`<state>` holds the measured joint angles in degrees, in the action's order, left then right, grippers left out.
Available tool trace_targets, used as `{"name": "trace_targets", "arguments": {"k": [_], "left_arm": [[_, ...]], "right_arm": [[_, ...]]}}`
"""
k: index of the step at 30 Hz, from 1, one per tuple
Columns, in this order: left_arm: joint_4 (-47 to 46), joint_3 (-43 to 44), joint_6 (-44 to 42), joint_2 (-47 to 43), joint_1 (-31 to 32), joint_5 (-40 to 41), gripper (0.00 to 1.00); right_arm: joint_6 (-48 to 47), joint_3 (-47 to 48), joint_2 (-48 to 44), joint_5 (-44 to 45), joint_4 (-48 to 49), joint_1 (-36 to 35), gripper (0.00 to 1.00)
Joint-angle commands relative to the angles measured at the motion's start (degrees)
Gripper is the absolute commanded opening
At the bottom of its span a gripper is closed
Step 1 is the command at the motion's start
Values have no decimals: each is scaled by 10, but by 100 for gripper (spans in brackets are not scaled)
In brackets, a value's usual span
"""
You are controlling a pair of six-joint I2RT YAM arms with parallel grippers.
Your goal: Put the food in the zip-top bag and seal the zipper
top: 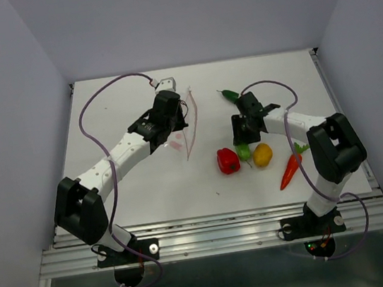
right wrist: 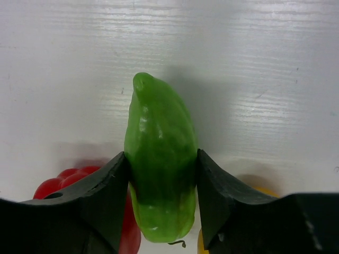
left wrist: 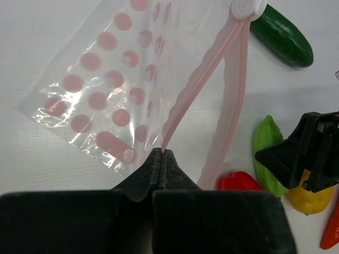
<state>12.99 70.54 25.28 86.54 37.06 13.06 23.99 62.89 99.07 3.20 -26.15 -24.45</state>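
Observation:
The zip-top bag is held up by my left gripper, clear with pink dots. Its mouth gapes, and the two halves of the pink zipper spread apart. My left gripper is shut on one zipper strip. My right gripper is shut on the light green pod, one finger on each side. I cannot tell whether the pod is off the table. The red bell pepper, the yellow-orange piece, the carrot and the dark green cucumber lie outside the bag.
The left wrist view shows the cucumber beyond the bag's white slider. In that view the right gripper stands over the pod, with the pepper beside it. Grey walls close in the table on three sides.

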Motion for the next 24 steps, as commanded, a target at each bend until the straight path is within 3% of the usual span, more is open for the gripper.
{"name": "trace_targets", "arguments": {"k": [1, 5, 10, 14, 16, 24], "left_arm": [[-19, 24, -8, 1, 2, -6, 0], [-23, 23, -7, 0, 3, -8, 0], [-25, 23, -2, 3, 3, -13, 0], [-25, 23, 2, 3, 3, -13, 0], [-26, 23, 6, 3, 4, -14, 0], [-25, 28, 30, 1, 3, -28, 0]], "right_arm": [[-2, 27, 3, 12, 10, -3, 43], [-12, 62, -5, 14, 10, -3, 34], [-20, 113, -47, -17, 47, -3, 30], [10, 60, -120, -137, 195, -3, 28], [53, 24, -149, -186, 344, -3, 25], [80, -29, -171, -157, 563, -65, 23]]}}
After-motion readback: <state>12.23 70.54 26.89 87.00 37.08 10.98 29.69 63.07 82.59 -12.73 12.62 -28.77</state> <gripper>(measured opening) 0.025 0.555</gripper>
